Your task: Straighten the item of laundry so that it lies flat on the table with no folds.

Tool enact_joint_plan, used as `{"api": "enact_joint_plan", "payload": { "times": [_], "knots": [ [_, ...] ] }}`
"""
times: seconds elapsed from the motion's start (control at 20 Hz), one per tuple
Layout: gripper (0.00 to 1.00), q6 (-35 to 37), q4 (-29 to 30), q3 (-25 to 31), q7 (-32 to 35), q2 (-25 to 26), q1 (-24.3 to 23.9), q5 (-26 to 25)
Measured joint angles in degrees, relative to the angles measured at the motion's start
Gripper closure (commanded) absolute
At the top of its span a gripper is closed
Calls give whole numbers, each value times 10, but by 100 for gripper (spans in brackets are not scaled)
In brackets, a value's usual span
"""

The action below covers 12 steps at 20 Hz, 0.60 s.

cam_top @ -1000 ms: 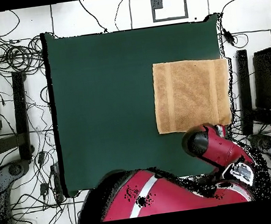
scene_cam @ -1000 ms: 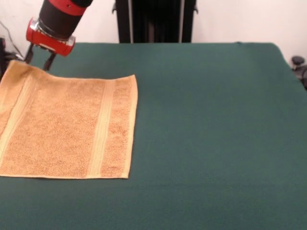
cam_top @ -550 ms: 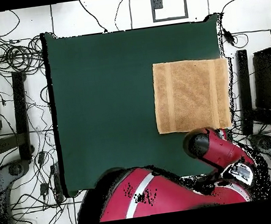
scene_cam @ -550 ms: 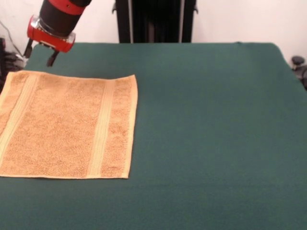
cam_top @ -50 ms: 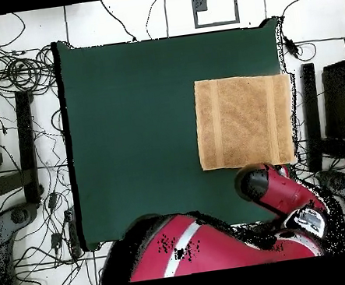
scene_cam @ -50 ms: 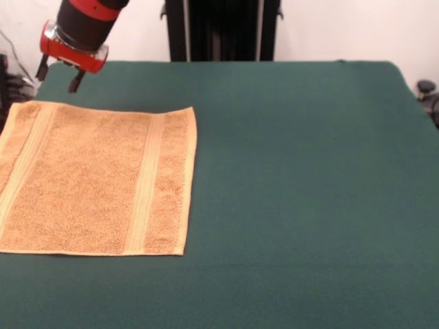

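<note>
We see the end effector [scene_cam @ -50 ms: 56, 75] at the tip of the red and black arm [scene_cam @ -50 ms: 81, 31], in the upper left of the front view. Two thin dark fingers [scene_cam @ -50 ms: 73, 82] hang below the red collar, spread apart, with nothing between them. They hover above the table, just past the far edge of the towel, clear of the cloth. In the overhead view the arm's red wrist housing [cam_top @ -50 ms: 269, 187] covers the end effector; it sits just below the towel's lower right corner.

The small rectangular orange-tan terry hand towel [scene_cam @ -50 ms: 92, 178] lies spread open on the large table covered in plain dark green cloth [scene_cam @ -50 ms: 295, 178]. In the front view it occupies the left part of the table, and its left end runs out of the picture. A smoother woven band [scene_cam @ -50 ms: 143, 185] runs across it near the right short end; a second band [scene_cam @ -50 ms: 24, 161] shows near the left end. We see no folds; the visible edges run straight and the visible corners lie flat.

In the overhead view the towel [cam_top @ -50 ms: 243, 120] lies at the right side of the table [cam_top @ -50 ms: 127, 131], its right short end close to the table's right edge. Cables [cam_top @ -50 ms: 9, 72] lie on the white floor around the table.
</note>
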Motion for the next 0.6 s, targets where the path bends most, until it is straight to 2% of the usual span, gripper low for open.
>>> {"api": "enact_joint_plan", "payload": {
  "times": [0.1,0.15,0.25,0.3,0.6],
  "knots": [
    [0,5,0,12,0,-14,-11,-4],
    [0,16,0,35,0,-42,-33,-14],
    [0,21,0,45,0,-54,-44,-18],
    [0,31,0,60,0,-75,-59,-25],
    [0,57,-3,100,0,-133,-90,-49]
  ]
}}
